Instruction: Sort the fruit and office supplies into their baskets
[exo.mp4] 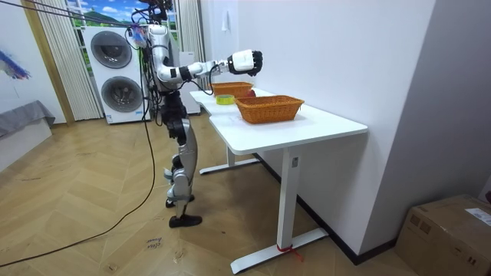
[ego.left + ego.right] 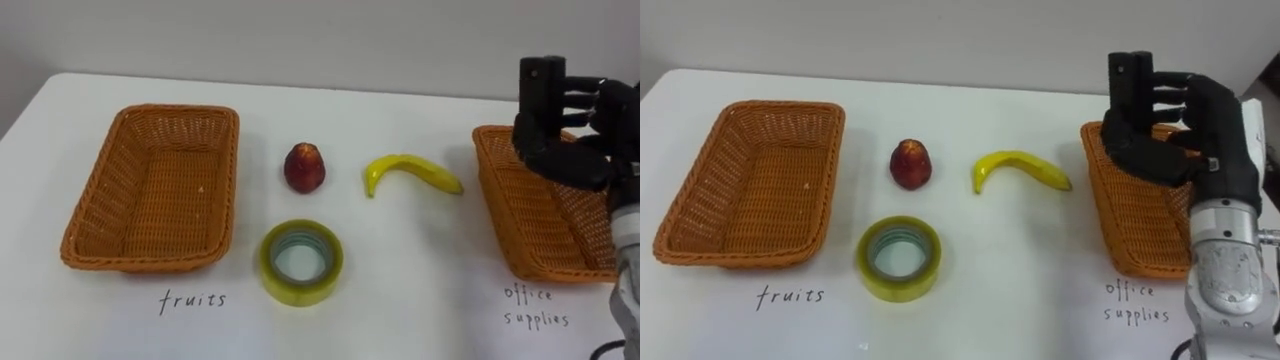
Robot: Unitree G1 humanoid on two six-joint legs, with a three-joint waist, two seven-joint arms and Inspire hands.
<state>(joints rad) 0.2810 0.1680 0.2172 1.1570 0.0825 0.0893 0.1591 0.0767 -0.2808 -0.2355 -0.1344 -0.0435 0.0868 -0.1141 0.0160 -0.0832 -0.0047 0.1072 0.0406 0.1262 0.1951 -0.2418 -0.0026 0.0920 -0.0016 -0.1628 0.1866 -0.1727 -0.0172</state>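
A red apple-like fruit [image 2: 304, 167] and a yellow banana [image 2: 410, 172] lie on the white table [image 2: 400, 290] between two wicker baskets. A roll of yellowish tape [image 2: 300, 290] lies flat in front of the fruit. The left basket [image 2: 110, 170], marked "fruits", holds nothing. The right basket [image 2: 500, 200], marked "office supplies", lies partly under my right hand [image 2: 1160, 120]. That hand hovers above the basket's far left corner with loosely bent fingers and a black object in it. In the room view my right hand [image 1: 245, 61] is stretched out over the table.
Handwritten labels sit on the table in front of each basket. The table stands against a white wall [image 1: 337, 46]. I stand at its long side, with washing machines [image 1: 115, 73] behind me and a cardboard box [image 1: 453, 230] on the floor.
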